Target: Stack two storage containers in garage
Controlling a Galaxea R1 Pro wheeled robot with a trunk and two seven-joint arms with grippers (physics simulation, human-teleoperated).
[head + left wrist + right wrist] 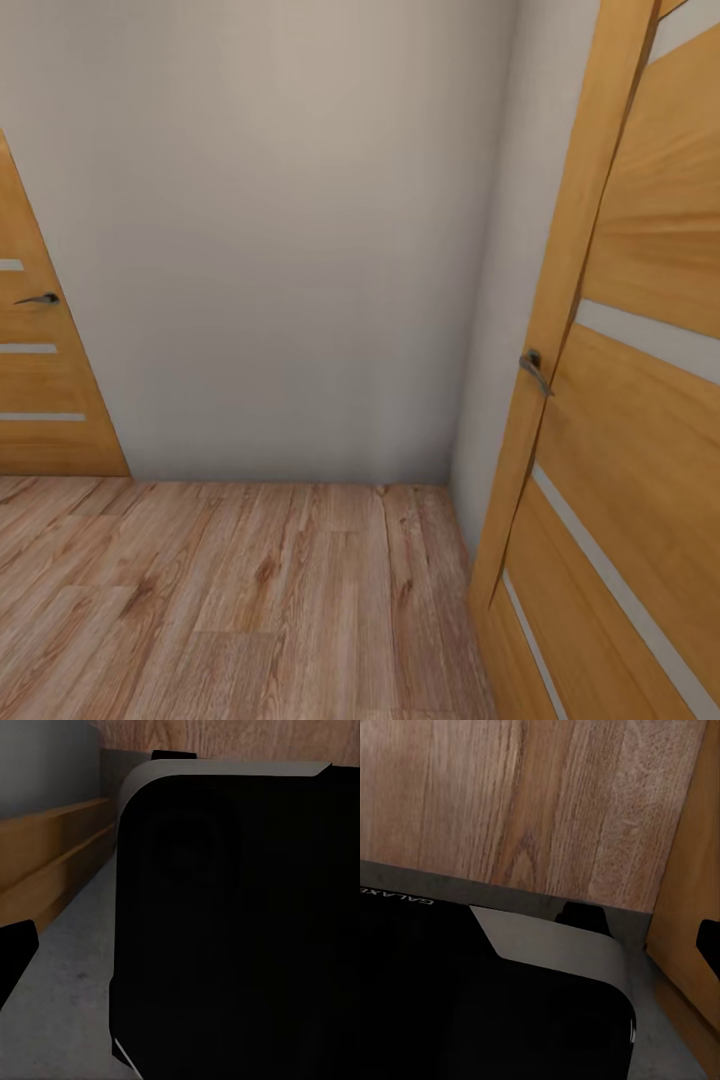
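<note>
I'm facing a blank grey wall (280,230) in a corner, with light wood-plank flooring (230,600) just ahead, and I judge I'm at the garage doorway; the floor under me looks like grey concrete. To the right of the wall, close by, stands an open wooden door (640,400) with pale stripes and a metal handle (534,370) sticking out toward me. To the left of the wall is a second door (40,390) of the same kind, with its own handle (38,298).

The main risk I see is clipping that right-hand door: its edge and handle sit just beside my path, and a turn of the base could swing the robot's body into it. Driving straight on would run me into the wall. I'd want to turn away slowly, watching the door edge.

The right wrist camera looks down over the robot's dark base (472,1005) at the plank floor, with a door panel close at its side, so clearance there is tight. The left wrist camera shows the same dark body (240,930) and what looks like wooden trim (52,862), dimly lit.

No storage containers are visible here, so I can't say where they are or what they hold. I can't tell whether either gripper's fingers are open or closed, or holding anything.
</note>
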